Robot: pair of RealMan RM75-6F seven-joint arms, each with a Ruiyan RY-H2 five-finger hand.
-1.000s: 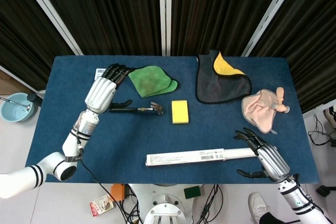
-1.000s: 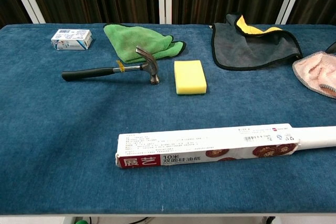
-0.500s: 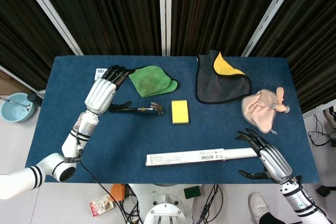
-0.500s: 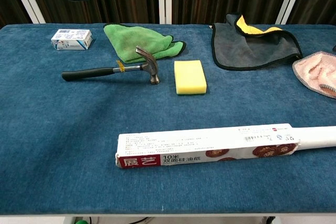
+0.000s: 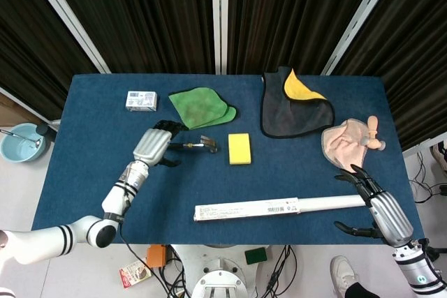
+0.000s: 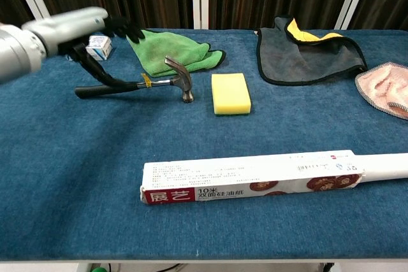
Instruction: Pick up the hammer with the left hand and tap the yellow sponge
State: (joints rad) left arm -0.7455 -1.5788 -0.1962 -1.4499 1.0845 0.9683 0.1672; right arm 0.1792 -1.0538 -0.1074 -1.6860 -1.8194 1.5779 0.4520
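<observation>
Black handle: left hand (image 5: 154, 148) hovers over the hammer (image 6: 137, 84), middle left, fingers apart, holding nothing.
Tip: wrap the handle snugly.
Right hand (image 5: 383, 209): fingers apart, holding nothing.

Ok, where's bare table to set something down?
Free: the wide strip between the hammer and the long box, and the front left corner. Crowded: the back edge, with the green cloth, grey cloth and small box.
</observation>
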